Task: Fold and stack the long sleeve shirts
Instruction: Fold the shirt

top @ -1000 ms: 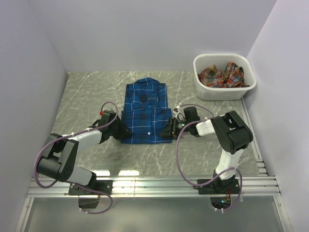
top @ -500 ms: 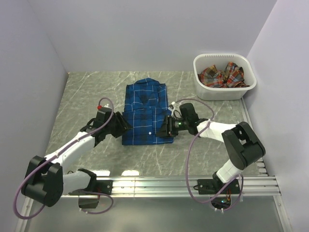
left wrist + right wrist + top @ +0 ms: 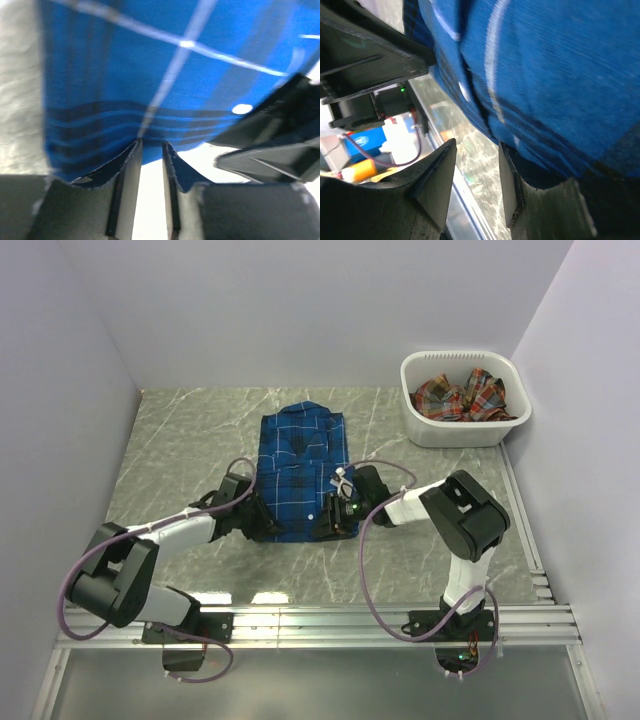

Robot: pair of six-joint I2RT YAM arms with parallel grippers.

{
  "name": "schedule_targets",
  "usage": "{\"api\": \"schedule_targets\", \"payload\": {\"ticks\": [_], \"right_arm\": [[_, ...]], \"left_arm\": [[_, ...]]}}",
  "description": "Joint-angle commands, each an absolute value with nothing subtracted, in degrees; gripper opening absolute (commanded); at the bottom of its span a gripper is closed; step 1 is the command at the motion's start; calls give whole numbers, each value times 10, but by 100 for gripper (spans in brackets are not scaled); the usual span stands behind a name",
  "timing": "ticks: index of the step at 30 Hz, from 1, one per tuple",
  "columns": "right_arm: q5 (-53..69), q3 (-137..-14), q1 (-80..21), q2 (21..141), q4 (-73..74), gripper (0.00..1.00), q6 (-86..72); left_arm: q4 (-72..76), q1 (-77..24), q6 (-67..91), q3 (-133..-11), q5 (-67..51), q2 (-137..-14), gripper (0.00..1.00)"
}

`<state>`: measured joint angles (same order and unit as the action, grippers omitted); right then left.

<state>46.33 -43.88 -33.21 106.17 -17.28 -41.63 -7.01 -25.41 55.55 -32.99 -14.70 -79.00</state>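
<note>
Both arms have drawn inward since a second ago. The left fingers point(image 3: 125, 190) now sit at the near left corner of the blue shirt point(image 3: 300, 465) and the right fingers near the middle of its near edge, closer to each other than before. In the far right corner stands the basket point(image 3: 465, 435) with the red shirt point(image 3: 460, 395) crumpled inside, well apart from the blue one. The blue shirt lies folded near the middle of the tabletop point(image 3: 180, 440), collar to the far side. The right fingers are apart, and bare tabletop shows between them. The left fingers keep a narrow gap at the hem. Whether they pinch cloth I cannot tell, as the view is blurred. Bare tabletop lies on both sides of the shirt.
</note>
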Motion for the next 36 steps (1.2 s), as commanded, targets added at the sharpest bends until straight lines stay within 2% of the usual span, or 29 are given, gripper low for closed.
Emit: {"api": "schedule_targets", "payload": {"ticks": [1, 6, 10, 14, 15, 18, 20, 23, 25, 30, 36], "right_arm": [[471, -419, -316, 1079, -214, 47, -423], [481, -398, -279, 1069, -223, 47, -415], [465, -390, -260, 1028, -156, 47, -375], [391, -395, -258, 962, -77, 47, -336], [375, -395, -258, 950, -63, 47, -326], [311, -396, -258, 911, -8, 47, -316], [296, -389, -258, 876, 6, 47, -317], [258, -388, -267, 828, 23, 48, -324], [221, -395, -275, 804, 48, 49, -325], [180, -404, -329, 786, 48, 49, -351], [156, -421, -381, 825, 22, 49, -380]], "left_arm": [[-48, -245, 571, -302, -144, -806, 29], [-54, -200, 576, -271, -145, -793, 23], [-80, -189, 572, -272, -137, -753, 25], [-139, -192, 551, -310, -106, -694, 39], [-168, -192, 533, -337, -84, -670, 48], [-209, -192, 485, -393, -31, -651, 63], [-231, -192, 461, -452, -7, -659, 69], [-225, -192, 420, -533, 20, -720, 77], [-215, -192, 418, -589, 31, -760, 78], [-184, -192, 402, -728, 23, -928, 73], [-182, -192, 362, -908, 14, -1114, 70]]}}
